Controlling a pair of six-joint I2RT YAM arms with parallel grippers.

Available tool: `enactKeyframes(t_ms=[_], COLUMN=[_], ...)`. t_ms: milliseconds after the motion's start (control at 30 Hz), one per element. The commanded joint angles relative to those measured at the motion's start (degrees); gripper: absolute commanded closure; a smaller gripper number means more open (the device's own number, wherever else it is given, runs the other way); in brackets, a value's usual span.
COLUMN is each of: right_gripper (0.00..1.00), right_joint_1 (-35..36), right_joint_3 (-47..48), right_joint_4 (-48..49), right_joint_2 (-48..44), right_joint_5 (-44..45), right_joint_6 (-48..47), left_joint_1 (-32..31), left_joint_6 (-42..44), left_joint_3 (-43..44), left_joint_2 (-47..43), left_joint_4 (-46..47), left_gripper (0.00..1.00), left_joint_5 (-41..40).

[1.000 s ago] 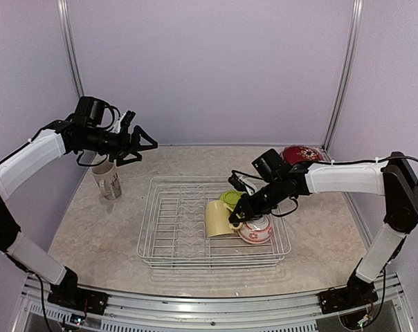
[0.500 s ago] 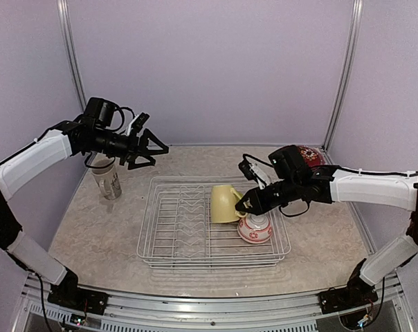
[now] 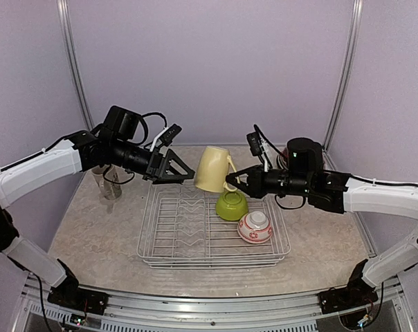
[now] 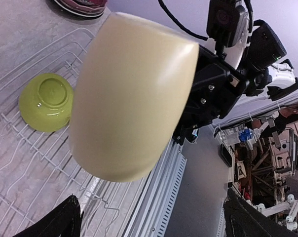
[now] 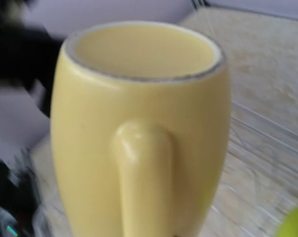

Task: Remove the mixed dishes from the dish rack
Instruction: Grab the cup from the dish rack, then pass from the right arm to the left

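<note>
While the dish rack (image 3: 195,263) lies below, the pale yellow mug (image 3: 211,169) hangs above its far edge, pinched by its handle in the right tool (image 3: 231,181), the left tool (image 3: 183,171) gaping wide just beside it. In the rack sit the lime-green bowl (image 3: 232,205) and small white-and-red bowl (image 3: 255,227). A handle-only pinch may let the mug swivel or drop onto them.

**Marbled Table Inside Lilac Walls**

A beige, marbled table (image 3: 98,235) forms the floor of the booth. Plain lilac walls (image 3: 209,69) close it in behind its far edge and along both side edges. A slim metal post (image 3: 70,48) rises at each far corner. A ribbed aluminium rail (image 3: 216,312) runs along the table's near edge. Past that edge, the left wrist view shows a cluttered workshop (image 4: 272,143), too small to make out.
</note>
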Motion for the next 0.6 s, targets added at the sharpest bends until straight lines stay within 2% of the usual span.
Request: enactKeyframes(t_ms=[0,167,300,433,567], right_gripper=[1.0,1.0,1.0,1.0,1.0], right_joint_1=[0.5,0.5,0.7,1.9,4.0], right_joint_3=[-4.4,-7.4,-7.3,-1.8,3.0], right_joint_4=[24.0,41.9,55.8,58.9,63.6], right_joint_2=[0.2,3.8,8.9,13.6,19.2], right_joint_5=[0.5,3.9,5.8,5.6,5.9], right_joint_6=[19.2,35.6,50.3,57.0,63.5], left_joint_1=[0.6,1.1,1.2,2.2,4.4], left_joint_6=[-0.9,-3.1,-3.7,-4.6,-7.9], left_joint_3=[-4.2,-6.1,-7.0,-7.9,-12.5], left_joint_2=[-5.8,-7.7,-8.7,-9.1,-10.5], left_joint_4=[5.9,9.2,9.7,10.6,18.1], left_gripper=[0.04,0.04,0.05,0.08,0.15], left_joint_5=[-7.5,-8.3,-13.0,-16.3,-15.3])
